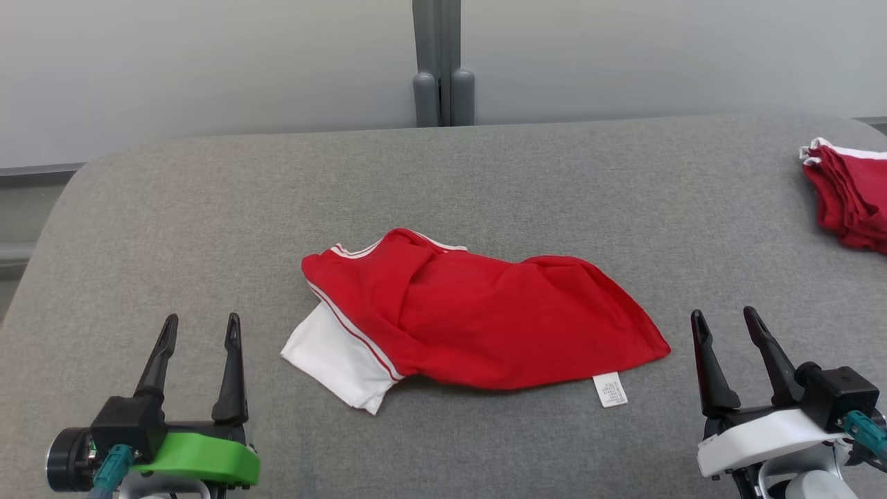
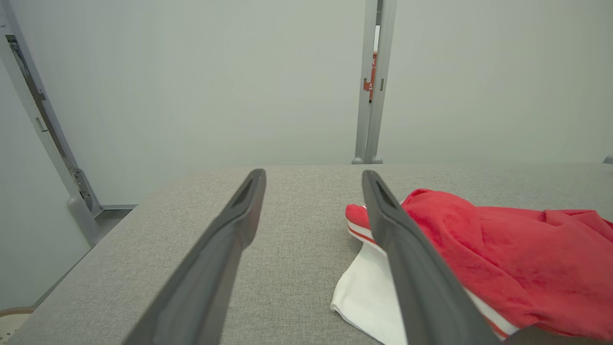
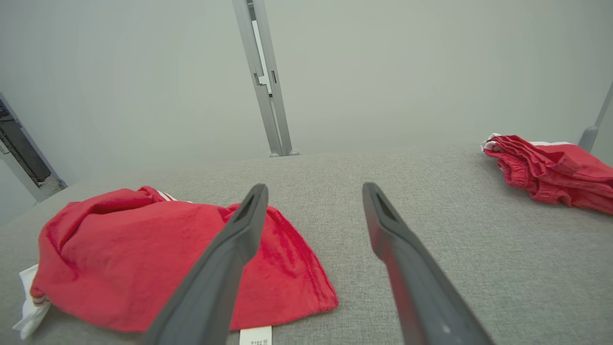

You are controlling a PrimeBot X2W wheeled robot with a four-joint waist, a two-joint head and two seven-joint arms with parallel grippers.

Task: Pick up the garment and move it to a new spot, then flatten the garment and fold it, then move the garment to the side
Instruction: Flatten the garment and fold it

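The red garment (image 1: 478,319) is lying crumpled mid-frame on the grey surface (image 1: 443,173). The left end effector (image 1: 202,319) and right end effector (image 1: 724,313) are hovering wide open and empty at the lower corners. Pinching opposite hems and drawing them apart evenly should flatten it.

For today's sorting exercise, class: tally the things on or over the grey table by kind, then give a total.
Loose red-and-white garment: 1
Stack of red cloth, far right: 1 (pieces in it cannot be counted)
Open grippers: 2, left gripper and right gripper
Total: 4
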